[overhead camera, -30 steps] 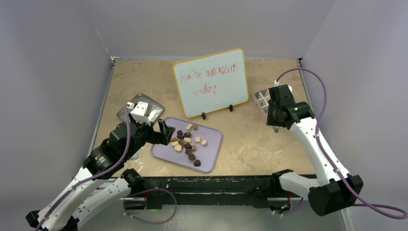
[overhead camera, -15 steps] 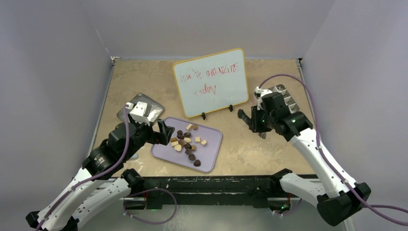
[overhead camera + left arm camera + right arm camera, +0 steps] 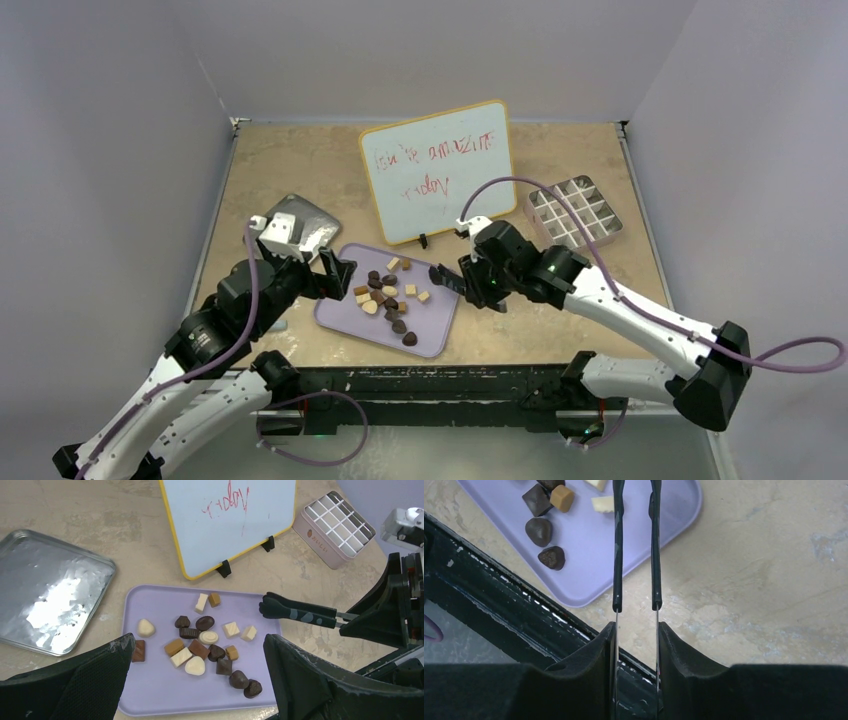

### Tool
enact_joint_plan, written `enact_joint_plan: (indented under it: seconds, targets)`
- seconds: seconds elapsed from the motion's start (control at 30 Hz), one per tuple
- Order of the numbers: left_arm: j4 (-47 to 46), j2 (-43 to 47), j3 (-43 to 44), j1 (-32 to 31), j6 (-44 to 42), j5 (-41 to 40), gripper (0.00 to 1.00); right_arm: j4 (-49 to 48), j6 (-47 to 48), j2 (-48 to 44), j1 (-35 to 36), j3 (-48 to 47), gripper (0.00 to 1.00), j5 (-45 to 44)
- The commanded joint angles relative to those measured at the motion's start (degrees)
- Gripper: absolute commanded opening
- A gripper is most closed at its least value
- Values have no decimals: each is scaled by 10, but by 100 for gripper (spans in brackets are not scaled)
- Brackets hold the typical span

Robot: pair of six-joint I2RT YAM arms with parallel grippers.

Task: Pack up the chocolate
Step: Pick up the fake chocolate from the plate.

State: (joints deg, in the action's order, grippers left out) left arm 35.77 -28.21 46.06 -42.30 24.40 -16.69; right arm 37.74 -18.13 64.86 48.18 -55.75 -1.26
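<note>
Top external view puts most of the chocolate (image 3: 388, 297) loose in a small heap on the tray (image 3: 437, 322), mid-counter. A dark piece of it is in the box (image 3: 575, 211), which sits well apart at the far right, its other cells looking bare. My right fingers (image 3: 584, 655) are pinching tongs (image 3: 300, 614), whose tips hang over the tray's right edge with nothing between them. My left fingers (image 3: 75, 685) are spread wide above the tray's near-left side, holding nothing. I judge this to be the reach for a further piece. Next I'd lower the tips astride one piece at the heap's right fringe and squeeze gently, since the bits are tiny, crowded and likely to skid on smooth plastic. The counter (image 3: 290, 160) is mottled tan, with a whiteboard (image 3: 438, 170) standing behind the tray and a metal lid (image 3: 293, 222) to the left. Plain pale walls close it in.
</note>
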Motion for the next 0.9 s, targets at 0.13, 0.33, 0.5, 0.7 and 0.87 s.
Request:
enact_joint_plan:
  seconds: [0.13, 0.33, 0.5, 0.7, 0.87]
  targets:
    - [-5, 14, 0, -1, -3, -20, 100, -31, -16, 43, 86, -34, 38, -70]
    - [-5, 13, 0, -1, -3, -21, 100, -10, -20, 82, 122, -57, 40, -105]
    - [-5, 11, 0, -1, -4, -20, 100, -3, -22, 100, 134, -64, 41, -116]
    - [-4, 13, 0, -1, -3, -20, 100, 16, -23, 129, 142, -74, 43, -121]
    - [-4, 14, 1, -1, -3, -21, 100, 14, -22, 140, 144, -76, 41, -118]
